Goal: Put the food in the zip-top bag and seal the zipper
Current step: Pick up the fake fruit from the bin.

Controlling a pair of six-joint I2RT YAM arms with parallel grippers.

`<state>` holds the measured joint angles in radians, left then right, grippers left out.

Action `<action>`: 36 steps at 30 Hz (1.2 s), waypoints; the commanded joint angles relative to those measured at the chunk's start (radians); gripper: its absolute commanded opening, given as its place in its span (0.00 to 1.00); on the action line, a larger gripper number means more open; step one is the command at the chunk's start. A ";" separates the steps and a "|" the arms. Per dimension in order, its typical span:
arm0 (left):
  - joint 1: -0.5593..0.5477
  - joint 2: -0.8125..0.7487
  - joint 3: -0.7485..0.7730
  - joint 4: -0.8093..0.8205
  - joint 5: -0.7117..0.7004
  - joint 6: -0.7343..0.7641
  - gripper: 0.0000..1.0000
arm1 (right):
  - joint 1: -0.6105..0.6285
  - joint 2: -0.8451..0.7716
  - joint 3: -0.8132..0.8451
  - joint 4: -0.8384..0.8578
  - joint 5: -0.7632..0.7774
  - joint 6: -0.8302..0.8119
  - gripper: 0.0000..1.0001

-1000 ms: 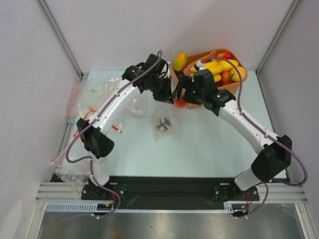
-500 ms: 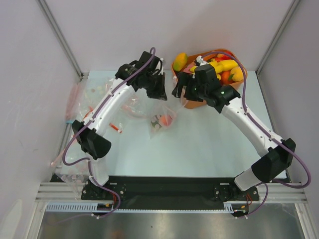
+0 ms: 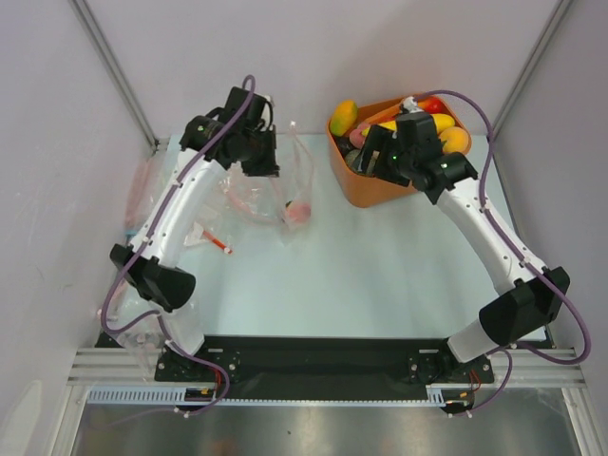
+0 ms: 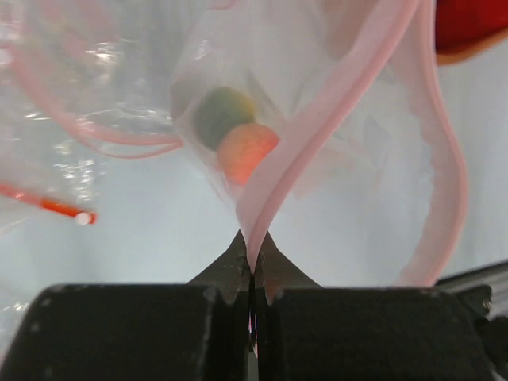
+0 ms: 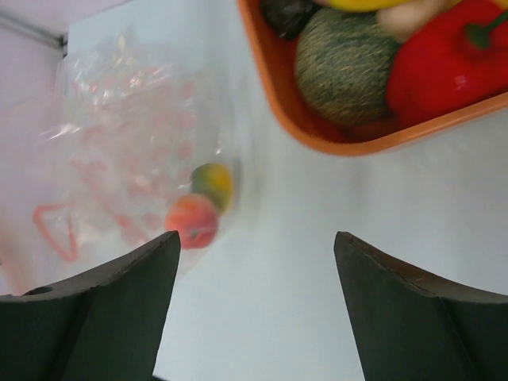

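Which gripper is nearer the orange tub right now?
Right. The right gripper hangs open above the tub's left side. The left gripper is farther left, apart from it, shut on the bag's pink strip.

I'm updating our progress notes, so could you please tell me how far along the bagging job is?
Done: a pink-orange toy peach and a green-yellow toy fruit lie inside the clear dotted plastic bag. In hand: the left claw is shut on the bag's pale pink zipper strip, its mouth open; the right claw is open and empty near the orange oval plastic tub. Left: the tub's toy foods, then sealing.
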<state>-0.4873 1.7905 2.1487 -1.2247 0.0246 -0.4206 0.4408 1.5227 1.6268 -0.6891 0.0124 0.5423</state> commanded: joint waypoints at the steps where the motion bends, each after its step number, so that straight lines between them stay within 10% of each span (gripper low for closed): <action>1: 0.047 -0.098 0.019 -0.042 -0.168 0.036 0.00 | -0.077 0.002 0.048 0.020 0.008 0.027 0.86; 16: -0.002 -0.043 0.050 -0.044 -0.209 0.048 0.00 | -0.341 0.140 0.070 0.161 0.107 0.309 1.00; 36: -0.040 -0.010 -0.178 0.169 -0.032 0.009 0.00 | -0.367 0.499 0.334 0.250 0.118 0.522 0.95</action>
<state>-0.5262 1.7790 1.9327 -1.0897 -0.0319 -0.4107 0.0742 2.0003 1.8984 -0.4915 0.1158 1.0286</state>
